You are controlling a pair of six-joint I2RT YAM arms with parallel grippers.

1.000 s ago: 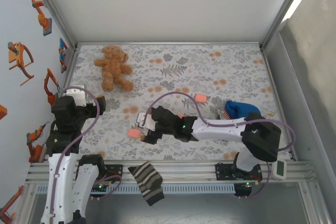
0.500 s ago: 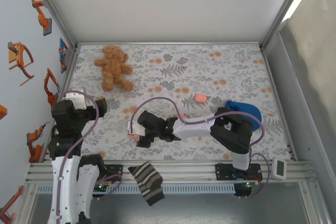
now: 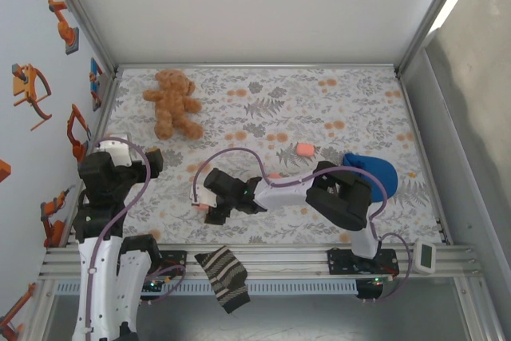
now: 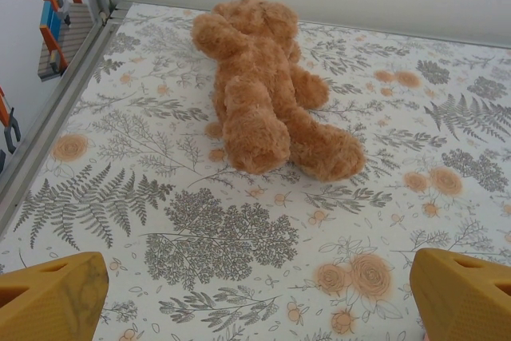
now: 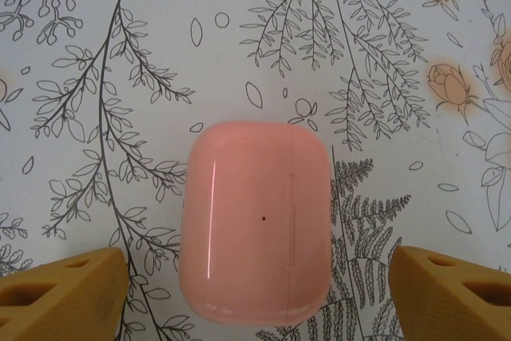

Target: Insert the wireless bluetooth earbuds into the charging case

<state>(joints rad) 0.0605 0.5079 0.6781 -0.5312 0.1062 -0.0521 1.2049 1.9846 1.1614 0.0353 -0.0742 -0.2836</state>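
Well, on the floral cloth (image 4: 200, 237) we count one brown teddy bear (image 4: 263, 93). Our left gripper (image 4: 255, 297) and right gripper (image 5: 255, 293) both have jaws spread wide. Three pink, case-sized objects — the charging case (image 5: 255, 225) between the right fingers (image 5: 56, 297), untouched; a second case (image 3: 304, 150) well apart. The third lies partly hidden beside the right arm (image 3: 295, 189).

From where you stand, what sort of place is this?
Probably a robot test cell: white panel walls in an aluminium frame, a left arm and right arm bolted to a rail, and props, a teddy bear and a pink charging case, on a floral cloth.
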